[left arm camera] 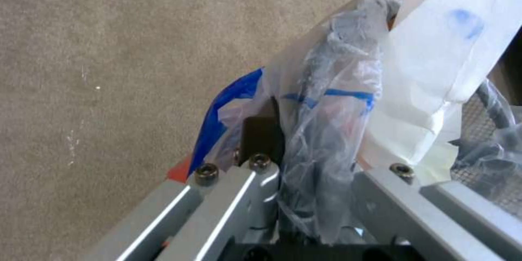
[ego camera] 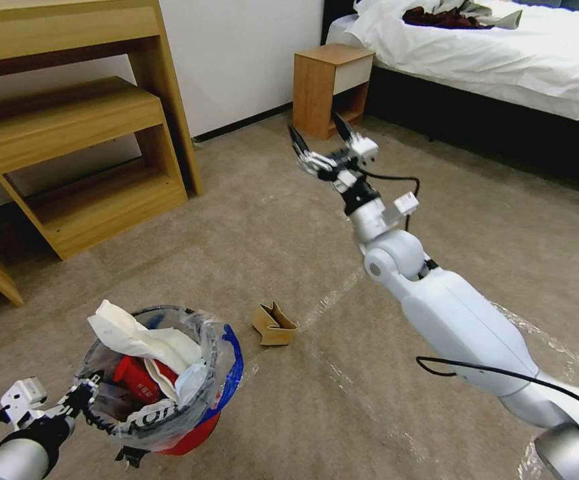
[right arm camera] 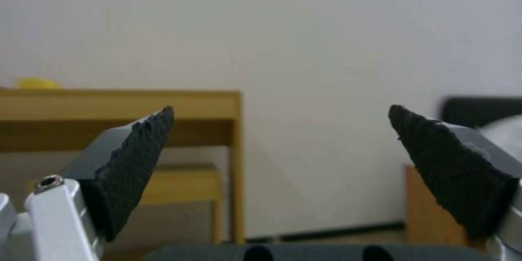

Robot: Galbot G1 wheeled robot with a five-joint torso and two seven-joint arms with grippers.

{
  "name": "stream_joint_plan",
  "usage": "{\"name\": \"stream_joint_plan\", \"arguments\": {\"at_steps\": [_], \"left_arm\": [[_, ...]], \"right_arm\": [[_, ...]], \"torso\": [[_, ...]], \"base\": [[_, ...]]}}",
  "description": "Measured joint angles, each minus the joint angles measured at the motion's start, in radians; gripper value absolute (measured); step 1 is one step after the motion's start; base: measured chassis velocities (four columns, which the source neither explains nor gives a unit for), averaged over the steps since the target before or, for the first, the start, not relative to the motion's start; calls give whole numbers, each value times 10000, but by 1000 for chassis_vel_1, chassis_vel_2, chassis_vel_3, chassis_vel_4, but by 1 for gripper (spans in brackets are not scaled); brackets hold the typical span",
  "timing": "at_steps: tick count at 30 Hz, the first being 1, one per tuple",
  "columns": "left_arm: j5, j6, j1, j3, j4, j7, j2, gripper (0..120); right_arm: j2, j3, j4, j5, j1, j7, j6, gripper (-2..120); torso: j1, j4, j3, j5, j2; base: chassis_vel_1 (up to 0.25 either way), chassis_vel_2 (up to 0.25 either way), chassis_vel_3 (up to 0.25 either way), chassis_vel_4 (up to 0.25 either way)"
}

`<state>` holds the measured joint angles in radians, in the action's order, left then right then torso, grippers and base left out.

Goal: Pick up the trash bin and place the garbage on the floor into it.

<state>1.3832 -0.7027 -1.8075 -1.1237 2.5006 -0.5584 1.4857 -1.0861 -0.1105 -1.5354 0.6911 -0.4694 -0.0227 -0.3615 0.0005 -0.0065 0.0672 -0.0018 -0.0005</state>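
Note:
The trash bin [ego camera: 193,433] is a small red bucket lined with a clear bag with blue handles, low at my left. Crumpled white paper [ego camera: 139,337] and red wrappers [ego camera: 136,379] stick out of it. My left gripper [ego camera: 84,399] is shut on the bin's near rim. In the left wrist view the left gripper [left arm camera: 321,142] pinches the bag [left arm camera: 332,102] and rim. A brown cardboard scrap [ego camera: 274,325] of garbage lies on the floor [ego camera: 343,407] just right of the bin. My right gripper [ego camera: 321,141] is raised well beyond the scrap, open and holding nothing. Its black pads [right arm camera: 136,163] stand wide apart.
A wooden desk with shelves [ego camera: 83,167] stands at the back left. A small wooden nightstand [ego camera: 329,87] sits against the wall, with a bed [ego camera: 503,60] at the back right. Shiny tape lines [ego camera: 333,297] cross the carpet.

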Motion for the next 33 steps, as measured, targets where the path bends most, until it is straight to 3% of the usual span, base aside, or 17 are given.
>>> {"name": "stream_joint_plan", "arguments": {"at_steps": [7, 12, 19, 20, 21, 22, 24, 27, 29, 30, 31, 32, 33], "left_arm": [[96, -16, -96, -166, 3, -27, 58, 0], [358, -17, -176, -483, 3, -85, 50, 0], [359, -18, 20, -188, 3, -137, -181, 0], [328, -20, 82, -64, 1, -139, -267, 0], [253, -19, 65, 37, -43, -134, -367, 0], [253, -19, 65, 37, -43, -134, -367, 0], [235, -17, 72, 64, -34, -135, -349, 0], [171, -17, 70, 161, -29, -130, -299, 0], [85, -15, 57, 238, -33, -114, -255, 0], [85, -15, 57, 238, -33, -114, -255, 0], [32, -13, 40, 276, -47, -103, -241, 0], [-33, -11, 33, 331, -76, -91, -229, 0], [-57, -8, 33, 341, -88, -87, -227, 0]], "right_arm": [[-353, 310, 652, -189, -461, -242, 289, 100], [-380, -437, 1656, -57, -153, 9, 417, 100], [27, -1322, 2614, -104, 399, 882, 1181, 100], [185, -1477, 2707, -154, 467, 1177, 1422, 100], [287, -2765, 3192, -718, 1091, 1862, 2050, 100], [287, -2765, 3192, -718, 1091, 1862, 2050, 100], [216, -3615, 3193, -1136, 1440, 2424, 3025, 100], [64, -4055, 3135, -1138, 1601, 2515, 3815, 100], [-157, -4419, 3027, -1138, 1693, 2167, 4859, 100], [-157, -4419, 3027, -1138, 1693, 2167, 4859, 100], [-252, -4590, 2892, -1139, 1710, 1713, 5615, 100], [-405, -4881, 2642, -968, 1715, 764, 7180, 100], [-494, -5065, 2575, -801, 1717, 313, 7814, 100]], "torso": [[0, 1, 0, -1, 0], [0, 4, 0, 0, 0], [0, 4, 0, -2, 0], [0, -3, 0, -2, 0], [0, 5, 1, -2, 0], [0, 5, 1, -2, 0], [0, 5, 1, -2, 0], [0, 2, 1, -2, 0], [0, 4, 1, -2, 0], [0, 4, 1, -2, 0], [0, 5, 1, -1, 0], [0, 6, 0, -4, 0], [0, 3, 0, -5, 0]], "base": [[0, 0, 0, 0], [0, 0, 0, 0], [0, 0, 0, 0], [0, 0, 0, 0], [0, 0, 0, 0], [0, 0, 0, 0], [0, 0, 0, 0], [0, 0, 0, 0], [0, 0, 0, 0], [0, 0, 0, 0], [0, 0, 0, 0], [0, 0, 0, 0], [0, 0, 0, 0]]}}
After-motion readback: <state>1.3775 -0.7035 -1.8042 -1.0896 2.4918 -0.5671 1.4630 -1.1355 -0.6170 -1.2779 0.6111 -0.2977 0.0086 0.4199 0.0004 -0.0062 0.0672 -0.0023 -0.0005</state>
